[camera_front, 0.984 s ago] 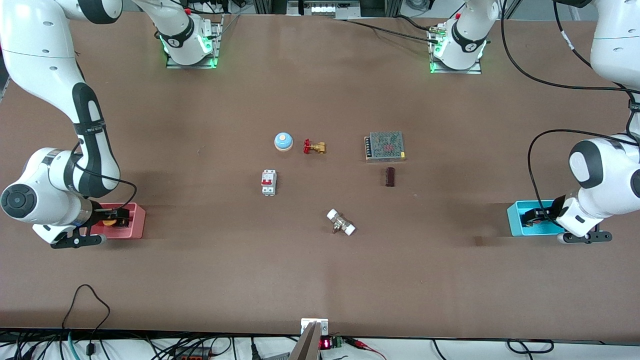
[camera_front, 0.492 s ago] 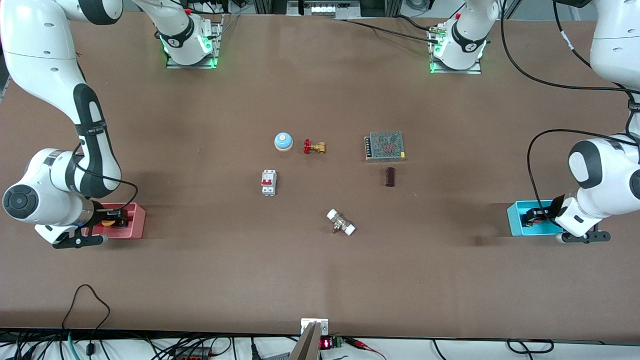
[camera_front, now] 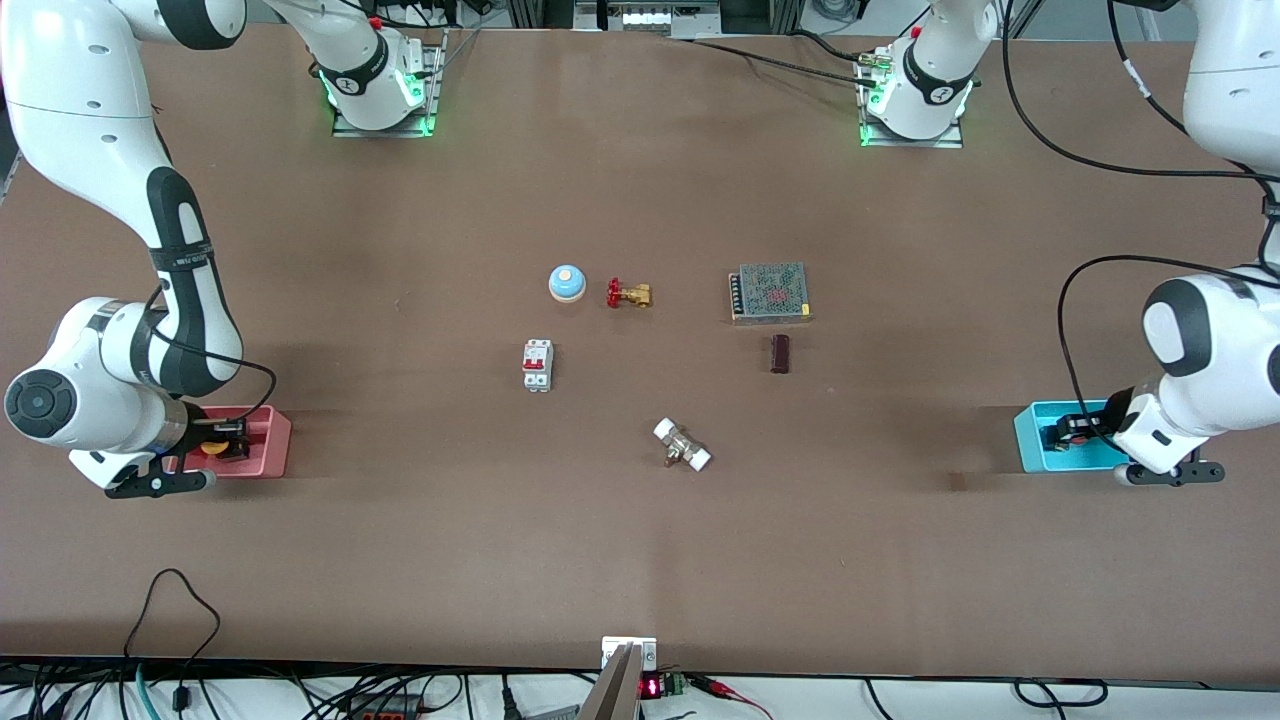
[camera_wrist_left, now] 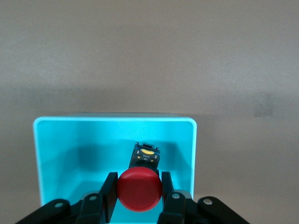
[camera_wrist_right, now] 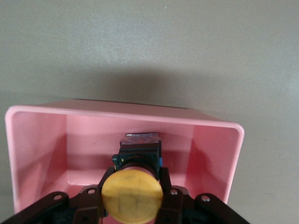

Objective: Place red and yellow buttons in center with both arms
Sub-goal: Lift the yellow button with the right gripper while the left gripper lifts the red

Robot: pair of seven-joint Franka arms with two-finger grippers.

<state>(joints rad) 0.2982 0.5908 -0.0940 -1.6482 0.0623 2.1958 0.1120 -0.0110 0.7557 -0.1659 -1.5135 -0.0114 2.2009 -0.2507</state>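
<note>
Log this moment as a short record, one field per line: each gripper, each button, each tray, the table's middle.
left gripper: in the cyan tray, fingers either side of the red button
right gripper: in the pink tray, fingers either side of the yellow button
red button: in the cyan tray, at the left arm's end
yellow button: in the pink tray, at the right arm's end
middle of table: neither button there yet
task stage: pickup, nothing placed

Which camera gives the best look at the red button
The left wrist view: the red button is at its bottom centre, clamped by the left gripper inside the cyan tray. The front view barely shows it; the right wrist view doesn't.
</note>
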